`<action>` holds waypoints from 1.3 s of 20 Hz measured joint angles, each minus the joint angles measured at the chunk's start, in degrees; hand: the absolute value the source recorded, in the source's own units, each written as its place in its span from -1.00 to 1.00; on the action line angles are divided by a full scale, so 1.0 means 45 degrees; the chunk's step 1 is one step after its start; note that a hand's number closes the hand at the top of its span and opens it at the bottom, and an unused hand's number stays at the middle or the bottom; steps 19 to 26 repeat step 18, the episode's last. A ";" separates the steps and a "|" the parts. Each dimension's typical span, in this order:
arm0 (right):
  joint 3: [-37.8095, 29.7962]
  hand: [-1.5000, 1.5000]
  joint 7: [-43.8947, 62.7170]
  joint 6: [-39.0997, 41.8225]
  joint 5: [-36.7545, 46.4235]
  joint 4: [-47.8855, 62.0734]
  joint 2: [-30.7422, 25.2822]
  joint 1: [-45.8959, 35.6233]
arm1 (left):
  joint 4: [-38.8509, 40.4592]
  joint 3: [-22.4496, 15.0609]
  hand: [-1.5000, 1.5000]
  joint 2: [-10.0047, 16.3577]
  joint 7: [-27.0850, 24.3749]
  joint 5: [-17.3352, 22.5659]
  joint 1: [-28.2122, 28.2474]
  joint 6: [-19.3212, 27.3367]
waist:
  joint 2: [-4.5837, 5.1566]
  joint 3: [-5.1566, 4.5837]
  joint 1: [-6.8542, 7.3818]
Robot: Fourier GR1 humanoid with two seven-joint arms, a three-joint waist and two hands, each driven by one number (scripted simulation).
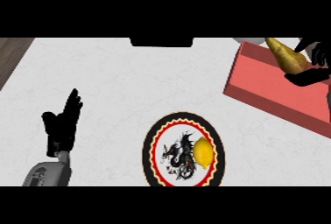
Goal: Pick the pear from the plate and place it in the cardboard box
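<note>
A yellow-brown pear (287,55) is held at the upper right, over the red-walled box (268,89). My right hand (313,65) is curled round the pear, thumb below and fingers above it. The round plate (154,148) with a red and yellow rim and a black dragon picture lies at the lower middle. A yellow lemon (203,152) rests on its right side. My left hand (62,122) rests open at the left, fingers pointing up, away from the plate.
A dark object (161,42) sits at the counter's far edge, top middle. A brown strip (13,54) borders the white counter at the upper left.
</note>
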 measured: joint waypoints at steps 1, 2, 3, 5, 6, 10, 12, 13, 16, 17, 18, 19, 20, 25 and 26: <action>-0.0125 -1.00 -0.0062 0.0017 -0.0072 0.0688 0.0011 -0.0319 | -0.0067 -0.0034 0.00 -0.0011 0.0013 -0.0026 0.0059 -0.0004 | 0.0005 0.0005 0.0033; -0.0311 -1.00 -0.0353 -0.0098 -0.0206 0.1387 0.0015 -0.0560 | -0.0007 -0.0054 0.00 -0.0059 -0.0109 -0.0066 0.0075 0.0012 | 0.0017 0.0005 0.0055; -0.0415 -1.00 -0.0585 -0.0234 -0.0325 0.1960 0.0168 -0.0766 | -0.0107 -0.0098 0.00 -0.0101 -0.0080 -0.0082 0.0120 0.0022 | 0.0019 0.0007 0.0078; -0.0746 -1.00 -0.1253 -0.0320 -0.0673 0.3070 0.0202 -0.1175 | 0.0126 0.0057 0.00 -0.0005 -0.0130 0.0020 -0.0006 -0.0110 | 0.0035 0.0009 0.0081; -0.0990 -1.00 -0.1679 -0.0345 -0.0903 0.3590 0.0120 -0.1342 | 0.0104 0.0040 0.00 0.0014 -0.0185 0.0000 0.0087 -0.0152 | 0.0042 0.0012 0.0103; -0.1962 -1.00 -0.3558 -0.0271 -0.2039 0.4871 -0.0044 -0.1708 | 0.0006 -0.0020 0.00 -0.0086 -0.0231 -0.0081 0.0215 -0.0080 | 0.0044 0.0020 0.0091; -0.2511 -1.00 -0.4325 0.0040 -0.2782 0.5239 -0.0007 -0.1867 | -0.0103 -0.0067 0.00 -0.0132 -0.0201 -0.0114 0.0294 -0.0047 | 0.0031 0.0022 0.0075; -0.2820 -1.00 -0.4640 0.0314 -0.3194 0.5395 -0.0061 -0.1948 | -0.0101 -0.0047 0.00 -0.0173 -0.0193 -0.0118 0.0267 0.0015 | 0.0026 0.0024 0.0046; -0.3764 -1.00 -0.5281 0.1102 -0.4392 0.5864 -0.0200 -0.1978 | -0.0308 -0.0019 0.00 -0.0082 -0.0107 -0.0127 0.0437 -0.0008 | -0.0010 0.0021 -0.0022; -0.4058 -1.00 -0.5510 0.1355 -0.4731 0.6064 -0.0344 -0.1933 | -0.0249 0.0054 0.00 -0.0018 -0.0092 -0.0091 0.0355 -0.0053 | -0.0008 0.0018 -0.0049; -0.4355 -1.00 -0.5748 0.1576 -0.5034 0.6353 -0.0538 -0.1909 | -0.0251 -0.0004 0.00 -0.0104 -0.0092 -0.0127 0.0337 -0.0008 | 0.0003 0.0020 -0.0044; -0.4355 -1.00 -0.5748 0.1576 -0.5034 0.6353 -0.0538 -0.1909 | -0.0251 -0.0004 0.00 -0.0104 -0.0092 -0.0127 0.0337 -0.0008 | 0.0003 0.0020 -0.0044; -0.4355 -1.00 -0.5748 0.1576 -0.5034 0.6353 -0.0538 -0.1909 | -0.0251 -0.0004 0.00 -0.0104 -0.0092 -0.0127 0.0337 -0.0008 | 0.0003 0.0020 -0.0044; -0.4355 -1.00 -0.5748 0.1576 -0.5034 0.6353 -0.0538 -0.1909 | -0.0251 -0.0004 0.00 -0.0104 -0.0092 -0.0127 0.0337 -0.0008 | 0.0003 0.0020 -0.0044; -0.4355 -1.00 -0.5748 0.1576 -0.5034 0.6353 -0.0538 -0.1909 | -0.0251 -0.0004 0.00 -0.0104 -0.0092 -0.0127 0.0337 -0.0008 | 0.0003 0.0020 -0.0044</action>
